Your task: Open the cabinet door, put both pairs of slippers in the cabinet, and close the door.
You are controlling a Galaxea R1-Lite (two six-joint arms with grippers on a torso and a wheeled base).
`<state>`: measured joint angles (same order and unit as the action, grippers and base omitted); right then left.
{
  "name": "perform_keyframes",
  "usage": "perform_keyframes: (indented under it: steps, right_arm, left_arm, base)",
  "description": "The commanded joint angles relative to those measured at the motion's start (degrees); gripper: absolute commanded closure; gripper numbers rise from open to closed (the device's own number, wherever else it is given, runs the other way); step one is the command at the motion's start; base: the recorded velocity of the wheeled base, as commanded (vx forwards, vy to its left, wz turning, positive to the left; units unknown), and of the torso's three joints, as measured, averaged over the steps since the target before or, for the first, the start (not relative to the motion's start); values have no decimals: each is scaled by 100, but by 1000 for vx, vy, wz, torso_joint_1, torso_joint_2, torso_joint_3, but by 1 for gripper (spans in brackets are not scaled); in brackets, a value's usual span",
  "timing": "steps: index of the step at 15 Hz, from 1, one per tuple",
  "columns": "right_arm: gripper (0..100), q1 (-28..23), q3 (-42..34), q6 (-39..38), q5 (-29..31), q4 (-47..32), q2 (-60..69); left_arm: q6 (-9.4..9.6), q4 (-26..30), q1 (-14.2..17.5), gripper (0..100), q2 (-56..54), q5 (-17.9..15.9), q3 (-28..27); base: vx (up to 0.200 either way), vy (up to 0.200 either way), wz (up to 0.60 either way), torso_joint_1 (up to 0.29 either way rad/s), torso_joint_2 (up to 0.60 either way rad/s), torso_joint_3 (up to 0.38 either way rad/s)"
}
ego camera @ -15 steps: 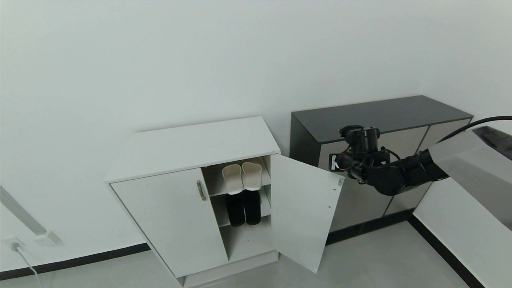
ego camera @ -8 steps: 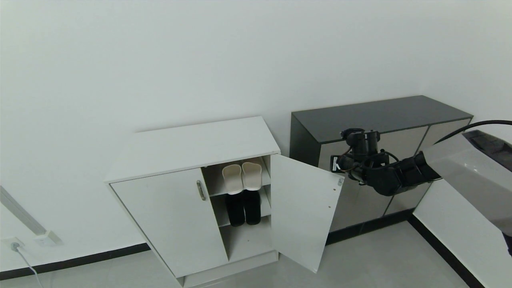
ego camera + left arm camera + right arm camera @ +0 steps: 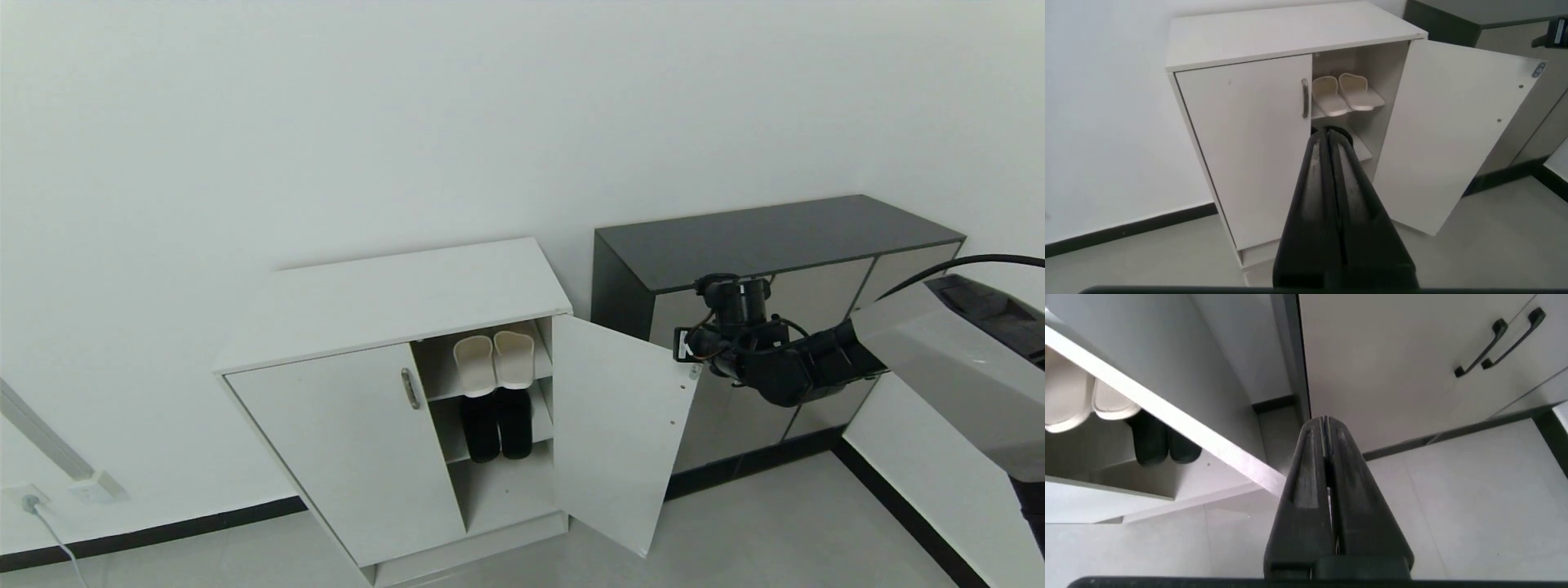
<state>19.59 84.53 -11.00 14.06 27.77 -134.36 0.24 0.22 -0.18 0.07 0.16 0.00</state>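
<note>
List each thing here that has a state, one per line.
Right door: open wide.
Left door: shut.
White slippers: inside, on the upper shelf.
Black slippers: inside, on the shelf below.
Left end effector: shut, empty.
Right end effector: shut, empty, at the right door's free edge.
Grey cabinet: doors shut.

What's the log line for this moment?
door: open | beige slippers: upper shelf | black slippers: shelf below | right gripper: shut, by door's top outer corner | left gripper: shut
</note>
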Motion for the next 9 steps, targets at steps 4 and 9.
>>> perform_keyframes:
  steps: [4, 9]
  right_arm:
    - [100, 27, -33, 1, 1, -8, -37]
    - [100, 80, -59, 10, 9, -132, -46]
  left_arm:
    - [2, -4, 1, 100, 1, 11, 0]
    - [2, -4, 1, 100, 1, 11, 0]
  base:
    - [0, 0, 0, 0, 0, 0]
    - [0, 0, 0, 0, 0, 0]
